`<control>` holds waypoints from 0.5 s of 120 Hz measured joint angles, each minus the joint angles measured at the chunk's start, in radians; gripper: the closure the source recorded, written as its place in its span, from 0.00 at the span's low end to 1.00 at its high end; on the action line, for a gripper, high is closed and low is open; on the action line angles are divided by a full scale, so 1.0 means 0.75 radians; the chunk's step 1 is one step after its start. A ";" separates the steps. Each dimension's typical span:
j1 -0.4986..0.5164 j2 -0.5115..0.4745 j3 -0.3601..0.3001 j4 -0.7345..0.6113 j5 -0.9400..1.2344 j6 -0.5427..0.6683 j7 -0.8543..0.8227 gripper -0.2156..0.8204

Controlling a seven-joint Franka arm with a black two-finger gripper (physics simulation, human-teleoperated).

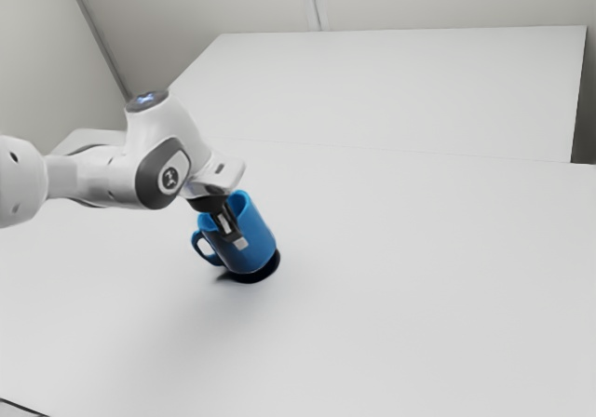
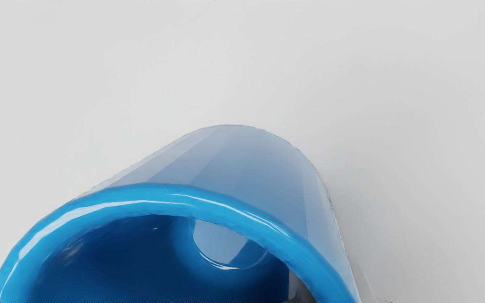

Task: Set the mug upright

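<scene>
The blue mug (image 1: 254,240) stands tilted in the exterior view, its mouth leaning up toward the exterior view's left and its handle on that same side. My gripper (image 1: 233,235) reaches down at the rim, with one fingertip against the outer wall. Seen from the wrist, the mug (image 2: 242,168) shows its open mouth and pale, shiny side. There the gripper (image 2: 334,290) is shut on the mug's wall, one finger inside the mouth and the other outside. A dark shadow lies right under the base; whether the base edge touches the table is hard to tell.
The white table (image 1: 410,277) extends around the mug. Behind it stands a pale panel (image 1: 400,87), with walls beyond. A dark-edged thing (image 1: 20,407) shows at the exterior view's lower left corner.
</scene>
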 joint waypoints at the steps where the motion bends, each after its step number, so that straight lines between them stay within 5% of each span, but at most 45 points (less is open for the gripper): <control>1: -0.001 0.000 -0.001 -0.003 0.002 0.003 0.000 0.96; 13: 0.001 -0.003 -0.008 -0.023 0.025 0.035 -0.007 0.96; 38: 0.004 -0.001 -0.009 -0.028 0.027 0.052 0.010 0.54; 60: 0.005 -0.002 -0.009 -0.026 0.026 0.056 0.023 0.35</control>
